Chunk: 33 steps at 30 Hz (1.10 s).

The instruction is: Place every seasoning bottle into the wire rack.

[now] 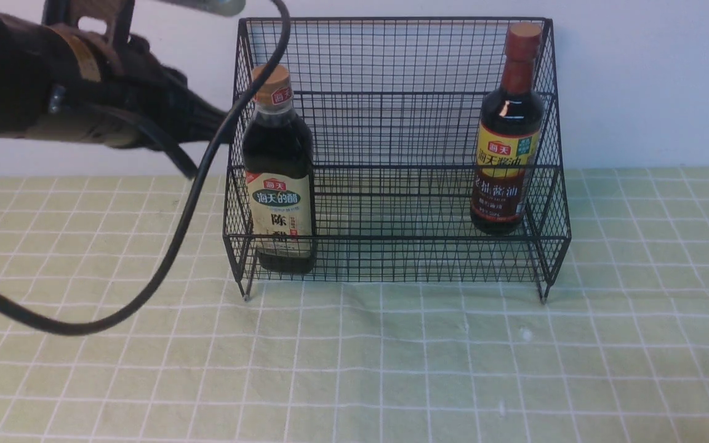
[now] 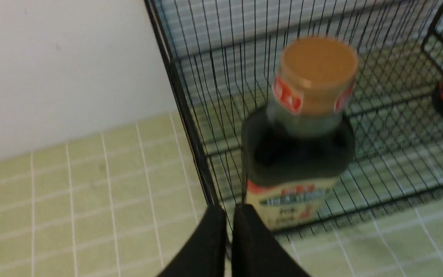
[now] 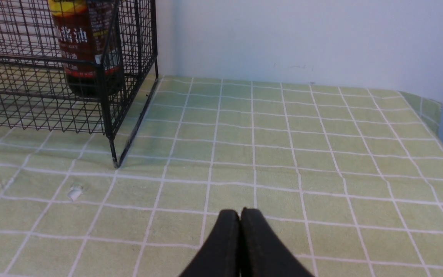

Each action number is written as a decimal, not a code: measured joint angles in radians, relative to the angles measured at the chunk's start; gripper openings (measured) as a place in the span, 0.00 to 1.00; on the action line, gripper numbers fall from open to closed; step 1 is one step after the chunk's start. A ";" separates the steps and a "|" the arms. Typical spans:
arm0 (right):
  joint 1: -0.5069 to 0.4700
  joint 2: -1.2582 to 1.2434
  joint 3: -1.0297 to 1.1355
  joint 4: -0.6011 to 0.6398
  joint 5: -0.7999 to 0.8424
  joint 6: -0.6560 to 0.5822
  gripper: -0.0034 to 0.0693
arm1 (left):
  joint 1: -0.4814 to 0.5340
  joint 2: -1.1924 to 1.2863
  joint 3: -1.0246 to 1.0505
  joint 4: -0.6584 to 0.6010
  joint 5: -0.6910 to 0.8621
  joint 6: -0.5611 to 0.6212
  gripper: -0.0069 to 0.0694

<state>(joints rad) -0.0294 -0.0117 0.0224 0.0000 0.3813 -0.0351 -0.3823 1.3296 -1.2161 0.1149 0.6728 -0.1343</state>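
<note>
Hovering left end effector, shut, angled toward gold-capped bottle

The kind of place is hard to pin down: a plain white wall rises behind a table spread with a pale green cloth in a white grid, a homely, kitchen-like touch along with the bottles of sauce and vinegar in a wire rack, yet the robot arm and its looping black cable suggest a lab or test setup
</note>
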 joint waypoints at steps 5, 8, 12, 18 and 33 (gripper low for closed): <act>0.000 0.000 0.000 0.000 0.000 0.000 0.03 | -0.062 0.006 0.099 -0.105 -0.039 0.091 0.08; 0.000 0.000 0.000 0.000 0.000 0.000 0.03 | -0.097 0.045 0.169 -0.130 -0.157 0.109 0.08; 0.000 0.000 0.000 0.000 0.000 0.000 0.03 | -0.107 0.121 0.198 -0.137 -0.282 0.108 0.08; 0.000 0.000 0.000 0.000 0.000 0.000 0.03 | -0.107 0.198 0.198 -0.137 -0.398 0.103 0.08; 0.000 0.000 0.000 0.000 0.000 -0.008 0.03 | -0.096 0.315 0.198 -0.135 -0.575 0.102 0.08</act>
<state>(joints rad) -0.0294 -0.0117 0.0224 0.0000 0.3813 -0.0428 -0.4785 1.6442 -1.0183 -0.0199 0.0982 -0.0321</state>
